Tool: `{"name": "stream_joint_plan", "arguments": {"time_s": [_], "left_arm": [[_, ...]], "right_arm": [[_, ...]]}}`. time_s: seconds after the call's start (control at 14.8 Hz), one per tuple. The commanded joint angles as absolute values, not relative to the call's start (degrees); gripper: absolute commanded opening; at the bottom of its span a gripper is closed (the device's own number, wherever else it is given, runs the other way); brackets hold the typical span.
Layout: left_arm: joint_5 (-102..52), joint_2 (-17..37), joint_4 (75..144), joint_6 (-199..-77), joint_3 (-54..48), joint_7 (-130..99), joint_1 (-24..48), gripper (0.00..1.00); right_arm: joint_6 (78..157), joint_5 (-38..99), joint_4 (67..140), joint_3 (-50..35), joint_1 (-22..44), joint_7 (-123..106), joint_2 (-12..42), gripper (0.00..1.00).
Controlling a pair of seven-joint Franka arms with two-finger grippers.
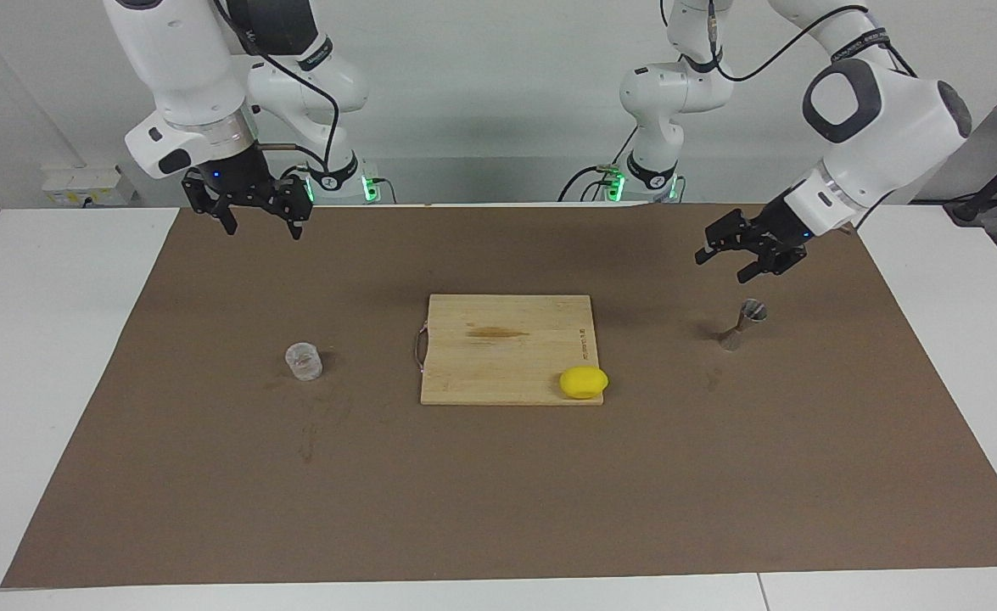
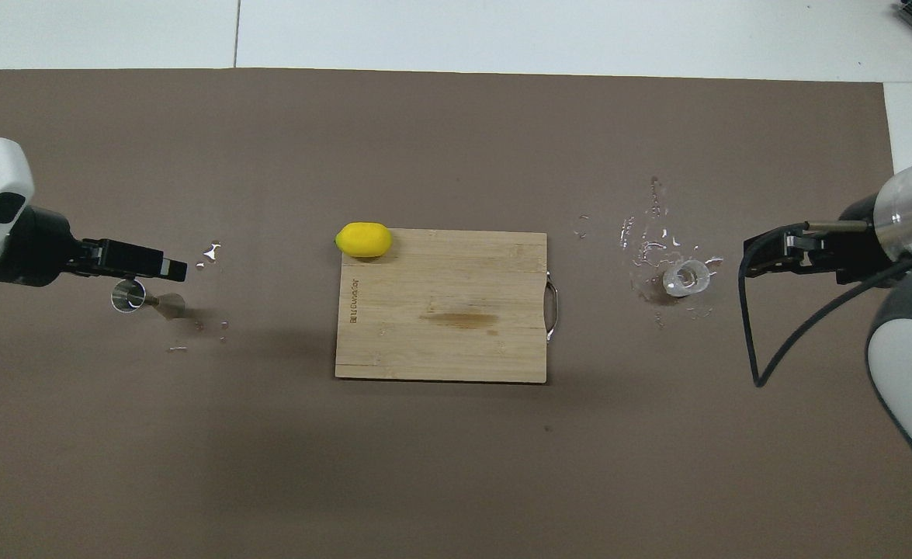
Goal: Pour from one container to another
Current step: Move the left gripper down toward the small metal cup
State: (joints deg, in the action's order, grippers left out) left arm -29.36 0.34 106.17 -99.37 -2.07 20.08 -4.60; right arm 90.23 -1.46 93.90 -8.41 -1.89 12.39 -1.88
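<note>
Robot lab, two arms [image 1: 201, 76], brown mat [image 1: 498, 492]

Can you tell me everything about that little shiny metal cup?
The metal cup is small and silvery, shaped like an hourglass: two cones joined at a thin waist. It stands upright on the brown mat, open mouth up, toward the left arm's end of the table. A few shiny droplets lie near it. Nothing touches it; the left claw hangs open above, empty.

My left end effector [image 1: 740, 252] hangs raised and tilted, fingers spread, holding nothing. My right end effector [image 1: 252, 208] waits raised, pointing down, fingers spread, empty.
</note>
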Motion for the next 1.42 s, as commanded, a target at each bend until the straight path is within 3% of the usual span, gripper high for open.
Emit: {"name": "stream_joint_plan", "arguments": {"time_s": [0.0, 0.74, 1.35], "left_arm": [[-33.74, 4.39, 102.57, -95.54, -2.46, 27.75, -8.78, 1.0], [-47.27, 13.44, 103.62, -95.28, -2.46, 74.48, -17.14, 1.0], [-55.1, 17.58, 107.56, -86.13, -2.55, 99.57, -27.58, 1.0]], "right_arm": [[89.91, -0.44, 94.57, -8.7, -2.55, 13.01, -2.81, 1.0], [89.91, -0.44, 94.57, -8.7, -2.55, 13.01, -2.81, 1.0], [89.91, -0.44, 94.57, -8.7, -2.55, 13.01, -2.81, 1.0]]}}
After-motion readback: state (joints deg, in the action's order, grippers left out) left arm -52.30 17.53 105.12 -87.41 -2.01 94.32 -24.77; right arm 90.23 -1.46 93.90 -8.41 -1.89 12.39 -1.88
